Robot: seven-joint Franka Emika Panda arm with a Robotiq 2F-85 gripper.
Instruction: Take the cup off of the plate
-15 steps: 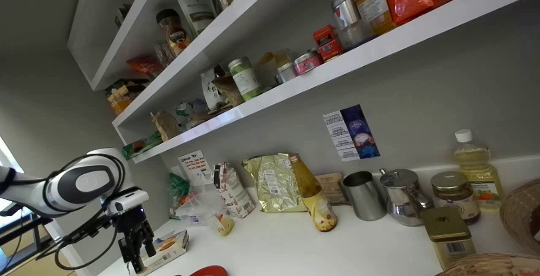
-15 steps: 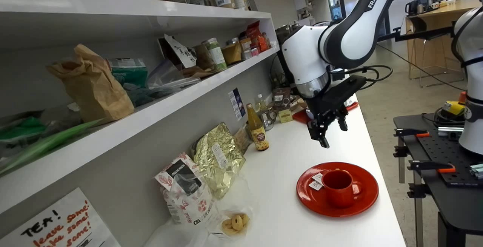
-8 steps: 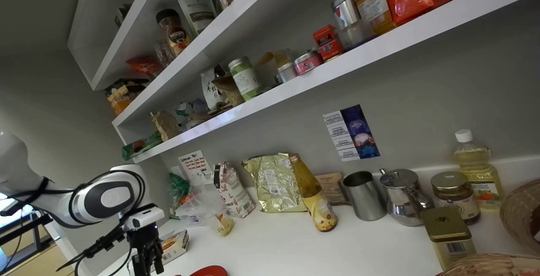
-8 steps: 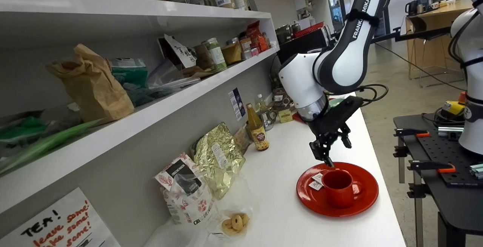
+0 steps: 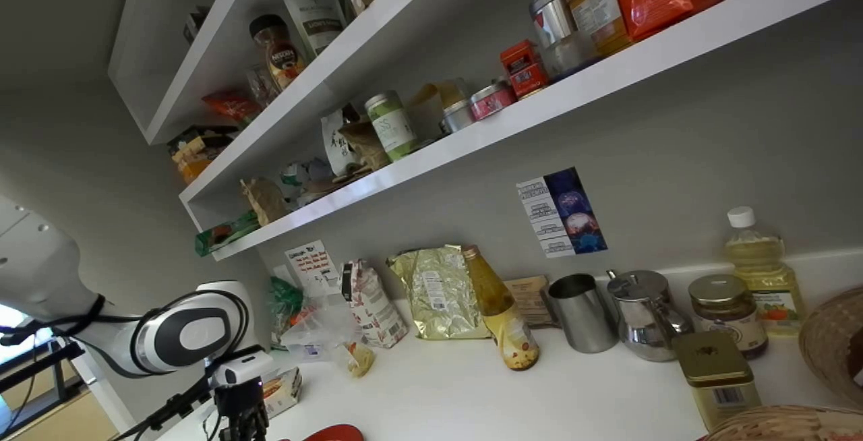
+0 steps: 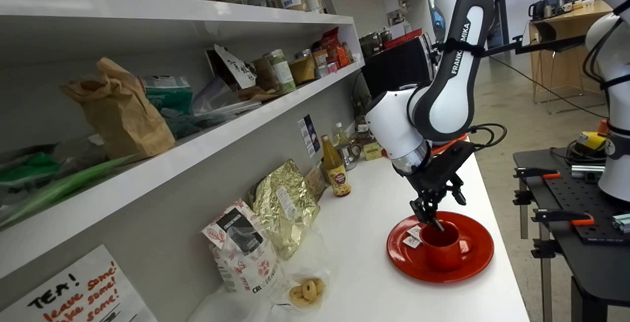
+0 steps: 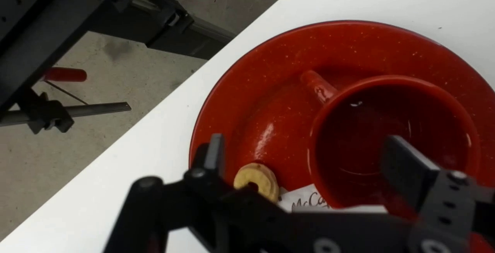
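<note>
Cup (image 7: 361,133) | its wall lies between the fingers (image 7: 406,171) in wrist view, one over the mouth | spread wide, holding nothing | probably lowering next

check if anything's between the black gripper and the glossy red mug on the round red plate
Nothing visible blocks the open gripper from the red mug. A small tan ring and white paper packets lie beside it on the plate; the finger outside the mug might brush them.
</note>
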